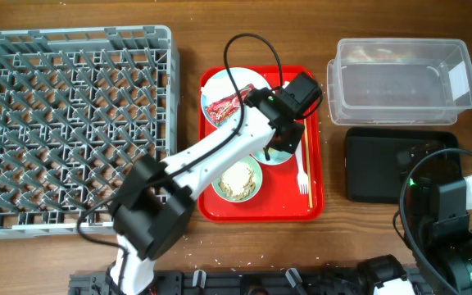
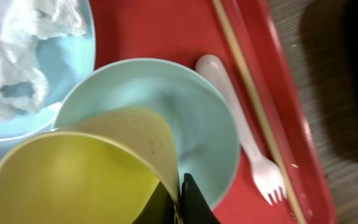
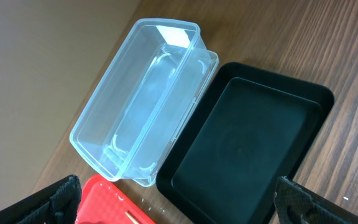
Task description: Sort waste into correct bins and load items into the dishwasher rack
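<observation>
Left gripper (image 2: 180,200) and its surroundings. The jaws were pinched onto the rim of the one yellow cup (image 2: 73,177), one finger inside the wall and one outside. The cup lay over the mint-green saucer (image 2: 191,118) and hid that dish's near side; whether the two touched could not be told.

Counted on the single red tray (image 1: 314,209):
- one pale blue plate (image 2: 67,62), up and left of the fingers, carrying one crumpled napkin (image 2: 14,56) and one snack wrapper (image 1: 223,104);
- one white fork (image 2: 247,143) and one chopstick (image 2: 253,93), side by side to the fingers' right;
- one mint-green bowl (image 1: 238,182) holding food scraps (image 1: 236,179), back along the arm.

From overhead the left arm crossed the tray and covered part of plate and saucer. One dishwasher rack (image 1: 72,123) stood well off from this hand.

The right gripper (image 3: 179,202) was spread wide, holding nothing. Two bins lay ahead of it, close together: a clear tub (image 3: 142,99) and a black tray (image 3: 241,143).
</observation>
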`<state>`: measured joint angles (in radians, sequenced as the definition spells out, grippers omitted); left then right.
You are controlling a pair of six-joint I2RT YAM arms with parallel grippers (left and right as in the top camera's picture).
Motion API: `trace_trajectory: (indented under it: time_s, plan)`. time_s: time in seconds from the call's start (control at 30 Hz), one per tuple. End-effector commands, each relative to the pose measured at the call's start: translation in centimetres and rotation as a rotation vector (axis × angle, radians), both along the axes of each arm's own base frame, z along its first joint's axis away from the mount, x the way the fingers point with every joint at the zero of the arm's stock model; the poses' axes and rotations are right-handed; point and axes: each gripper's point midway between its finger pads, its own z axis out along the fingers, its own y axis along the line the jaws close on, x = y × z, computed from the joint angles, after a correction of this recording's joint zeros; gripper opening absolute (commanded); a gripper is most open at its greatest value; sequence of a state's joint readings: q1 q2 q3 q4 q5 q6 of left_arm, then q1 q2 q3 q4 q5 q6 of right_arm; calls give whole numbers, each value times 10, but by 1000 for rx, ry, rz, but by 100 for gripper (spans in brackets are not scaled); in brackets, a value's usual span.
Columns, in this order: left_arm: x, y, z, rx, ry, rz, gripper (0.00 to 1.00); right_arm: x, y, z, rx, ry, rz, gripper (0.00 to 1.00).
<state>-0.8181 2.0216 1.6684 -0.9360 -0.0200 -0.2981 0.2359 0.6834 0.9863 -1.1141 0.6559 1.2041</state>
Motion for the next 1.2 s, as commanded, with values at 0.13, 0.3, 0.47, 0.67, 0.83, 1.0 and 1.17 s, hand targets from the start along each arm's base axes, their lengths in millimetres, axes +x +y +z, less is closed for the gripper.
trace_trajectory:
  time_s: [0.13, 0.3, 0.47, 0.67, 0.83, 1.0, 1.17]
  plan:
    - [23, 50, 175, -382, -191, 124, 4, 0, -3, 3, -11, -12, -19, 100]
    - [73, 160, 199, -649, -72, 355, 4, 0, -3, 3, -11, -12, -19, 100]
    - [114, 299, 190, -960, 23, 619, 4, 0, -3, 3, -11, -12, -19, 100]
    - [156, 360, 132, -1163, 88, 669, 4, 0, -3, 3, -11, -12, -20, 100]
    - [166, 377, 91, -1172, 135, 730, 4, 0, -3, 3, -11, -12, -19, 100]
    - [171, 397, 58, -1137, 142, 796, 4, 0, -3, 3, -11, -12, -19, 100]
    - [162, 411, 36, -1065, 174, 894, 4, 0, -3, 3, -11, -12, -19, 100]
